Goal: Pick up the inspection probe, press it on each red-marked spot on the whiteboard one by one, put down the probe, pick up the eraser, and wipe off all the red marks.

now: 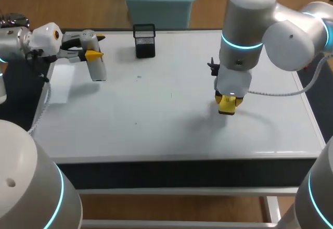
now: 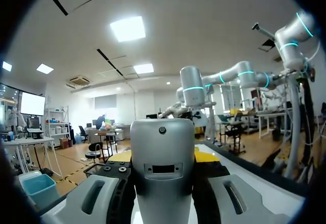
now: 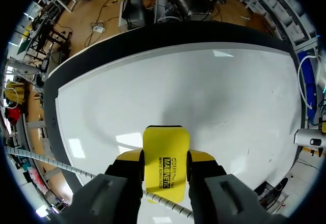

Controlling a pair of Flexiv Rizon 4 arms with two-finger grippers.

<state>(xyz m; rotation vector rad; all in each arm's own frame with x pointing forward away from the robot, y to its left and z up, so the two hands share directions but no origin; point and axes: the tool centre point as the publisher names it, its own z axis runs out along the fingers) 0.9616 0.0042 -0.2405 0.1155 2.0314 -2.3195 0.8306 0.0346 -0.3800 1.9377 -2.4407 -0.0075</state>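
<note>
- The probe (image 1: pixel 97 68) is grasped by the left jaws (clenched on it from both sides) and is held over the left rear of the worktop (image 1: pixel 182 172).
- The eraser (image 3: pixel 164 145) (yellow) is gripped between the right jaws and is held just above the whiteboard (image 1: pixel 156 114), right of its middle.
- A mesh cup (image 1: pixel 144 40) is placed at the whiteboard's rear edge, between the two arms.
</note>
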